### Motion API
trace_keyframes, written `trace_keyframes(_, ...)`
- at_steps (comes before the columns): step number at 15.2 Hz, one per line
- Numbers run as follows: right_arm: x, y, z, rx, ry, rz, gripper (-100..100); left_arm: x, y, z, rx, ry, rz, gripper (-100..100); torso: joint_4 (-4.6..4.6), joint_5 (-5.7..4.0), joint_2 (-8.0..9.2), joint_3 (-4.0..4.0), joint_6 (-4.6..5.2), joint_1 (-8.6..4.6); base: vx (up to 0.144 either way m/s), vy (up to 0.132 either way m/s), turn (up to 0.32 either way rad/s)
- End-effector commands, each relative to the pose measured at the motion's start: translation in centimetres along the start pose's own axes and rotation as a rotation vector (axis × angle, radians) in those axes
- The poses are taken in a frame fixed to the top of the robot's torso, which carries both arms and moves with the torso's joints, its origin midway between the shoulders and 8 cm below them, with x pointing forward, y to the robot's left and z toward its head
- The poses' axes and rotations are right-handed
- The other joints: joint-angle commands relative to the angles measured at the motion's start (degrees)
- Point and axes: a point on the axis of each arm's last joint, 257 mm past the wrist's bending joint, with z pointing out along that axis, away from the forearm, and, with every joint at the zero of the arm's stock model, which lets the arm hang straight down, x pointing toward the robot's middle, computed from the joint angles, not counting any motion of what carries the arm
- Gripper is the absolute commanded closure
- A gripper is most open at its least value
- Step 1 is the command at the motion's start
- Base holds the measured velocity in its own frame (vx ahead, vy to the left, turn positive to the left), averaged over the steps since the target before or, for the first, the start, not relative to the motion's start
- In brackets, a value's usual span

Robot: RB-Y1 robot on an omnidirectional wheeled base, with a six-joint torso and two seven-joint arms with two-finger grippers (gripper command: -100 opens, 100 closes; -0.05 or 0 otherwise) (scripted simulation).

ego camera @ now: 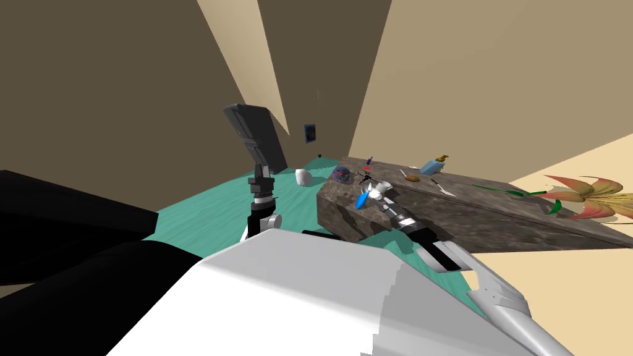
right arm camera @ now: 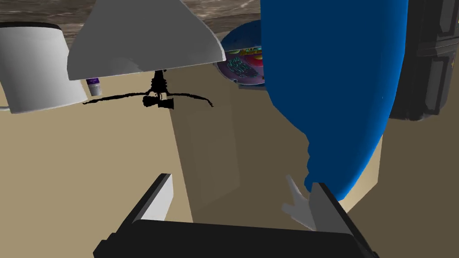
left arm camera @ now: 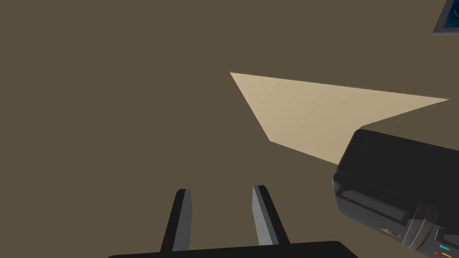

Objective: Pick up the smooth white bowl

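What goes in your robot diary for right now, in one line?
right gripper: open, facing white bowl | bowl: on table, not held | blue thing: beside one finger | left gripper: holds nothing

Bowl (right arm camera: 143, 40) pale grey-white; oval object (right arm camera: 340, 89) deep blue; counter (ego camera: 494, 216) mottled brown-grey; floor (ego camera: 204, 210) teal.

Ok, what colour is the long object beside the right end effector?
Plain deep blue; the long object shows best in the right wrist view.

Right gripper (right arm camera: 242, 201) with fingers spread, a big blue object (right arm camera: 336, 89) against one finger at one o'clock, a pale grey wedge (right arm camera: 143, 40) at eleven, a white mug (right arm camera: 36, 67) at ten, a colourful ball (right arm camera: 242, 62) at twelve.
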Motion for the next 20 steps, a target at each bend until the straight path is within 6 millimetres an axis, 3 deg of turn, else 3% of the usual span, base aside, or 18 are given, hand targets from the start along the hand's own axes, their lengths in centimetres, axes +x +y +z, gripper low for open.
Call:
trace_keyframes(1, 0.3, -0.8, -0.3, 0.006, 0.028, -0.033, -100, 0.0, 0.0, 0.0, 0.0, 0.0, 0.0, 0, 0.0, 0.0, 0.0, 0.0, 0.0, 0.0, 0.028, 0.064, 0.025)
trace_keyframes(2, 1.5, -2.6, -1.0, 0.025, 0.083, -0.086, -100, 0.0, 0.0, 0.0, 0.0, 0.0, 0.0, 0, 0.01, -0.01, 0.02, 0.01, 0.01, -0.05, 0.034, 0.071, 0.063)
trace_keyframes(3, 1.4, -2.7, -1.1, 0.023, 0.087, -0.094, -100, 0.0, 0.0, 0.0, 0.0, 0.0, 0.0, 0, 0.01, -0.02, 0.01, 0.01, -0.01, -0.06, 0.032, 0.074, 0.067)
trace_keyframes(8, 4.2, -7.9, -4.0, 0.066, 0.253, -0.258, -100, 0.0, 0.0, 0.0, 0.0, 0.0, 0.0, 0, -0.01, 0.02, -0.08, -0.05, -0.01, 0.06, 0.054, 0.107, 0.081)
trace_keyframes(11, 4.1, -8.5, -4.2, 0.07, 0.265, -0.272, -100, 0.0, 0.0, 0.0, 0.0, 0.0, 0.0, 0, -0.01, 0.02, -0.03, -0.02, 0.01, 0.02, 0.036, 0.072, 0.029)
trace_keyframes(12, 4.6, -10.0, -5.3, 0.077, 0.32, -0.329, -100, 0.0, 0.0, 0.0, 0.0, 0.0, 0.0, 0, 0.01, -0.02, 0.03, 0.01, 0.01, -0.1, 0.031, 0.063, 0.07)
trace_keyframes(14, 4.8, -10.4, -5.5, 0.084, 0.325, -0.328, -100, 0.0, 0.0, 0.0, 0.0, 0.0, 0.0, 0, 0.01, -0.02, 0.02, 0.02, 0.0, -0.07, 0.031, 0.063, 0.052)
trace_keyframes(17, 6.0, -14.0, -8.5, 0.109, 0.445, -0.43, -100, 0.0, 0.0, 0.0, 0.0, 0.0, 0.0, 0, 0.0, -0.01, -0.02, -0.01, -0.01, -0.02, 0.054, 0.095, 0.079)
trace_keyframes(20, 6.4, -15.8, -10.1, 0.119, 0.506, -0.482, -100, 0.0, 0.0, 0.0, 0.0, 0.0, 0.0, 0, -0.02, 0.04, -0.12, -0.06, -0.02, 0.17, 0.073, 0.125, 0.082)
